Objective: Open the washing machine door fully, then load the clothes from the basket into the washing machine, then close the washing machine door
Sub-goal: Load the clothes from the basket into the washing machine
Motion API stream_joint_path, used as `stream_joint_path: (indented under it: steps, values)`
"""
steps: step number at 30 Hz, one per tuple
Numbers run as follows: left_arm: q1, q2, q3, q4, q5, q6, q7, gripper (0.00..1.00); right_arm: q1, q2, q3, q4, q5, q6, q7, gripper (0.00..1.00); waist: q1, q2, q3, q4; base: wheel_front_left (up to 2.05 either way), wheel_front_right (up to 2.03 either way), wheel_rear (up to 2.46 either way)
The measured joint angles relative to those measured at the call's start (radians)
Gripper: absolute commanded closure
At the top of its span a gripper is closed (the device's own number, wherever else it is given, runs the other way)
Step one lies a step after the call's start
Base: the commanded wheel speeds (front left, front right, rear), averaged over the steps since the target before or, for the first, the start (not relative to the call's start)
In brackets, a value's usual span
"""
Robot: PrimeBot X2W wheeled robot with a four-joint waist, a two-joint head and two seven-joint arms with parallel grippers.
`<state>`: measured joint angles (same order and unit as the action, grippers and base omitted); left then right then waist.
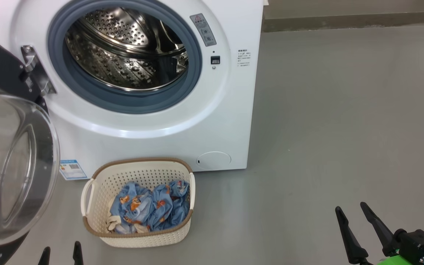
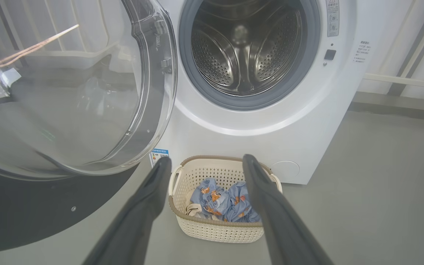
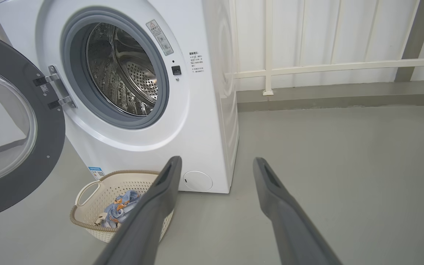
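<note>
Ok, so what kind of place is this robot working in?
Probably a laundry corner or a test area, not a furnished home: a white front-loading washing machine with its door swung open, a basket of clothes on a bare grey floor, and a plain white panelled wall behind.

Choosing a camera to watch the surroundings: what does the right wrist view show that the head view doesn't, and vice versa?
Extra in the right wrist view: the white railing and the washing machine's side panel. Extra in the head view: the left gripper. Shared: the open washing machine door, the drum, the basket holding the clothes, the open right gripper.
</note>
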<state>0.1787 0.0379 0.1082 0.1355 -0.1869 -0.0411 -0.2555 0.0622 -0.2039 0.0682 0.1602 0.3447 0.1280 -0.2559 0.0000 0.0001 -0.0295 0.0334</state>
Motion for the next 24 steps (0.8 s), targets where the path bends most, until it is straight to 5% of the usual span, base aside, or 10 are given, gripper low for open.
stream_joint_path:
  steps: [15,24]
  values:
    - [-0.026,-0.001,0.028,0.006,-0.003,-0.007,0.000,0.00,0.000,-0.001,0.002,0.002,0.004,0.000,0.000,0.00,0.0000,0.0000,0.006,0.007,1.82,-1.82,0.00]
    - [-0.037,0.000,0.034,0.001,-0.003,-0.003,0.000,0.00,-0.001,-0.005,0.004,0.003,0.019,0.000,0.000,0.00,0.0000,0.0000,0.009,0.004,0.86,-0.86,0.00]
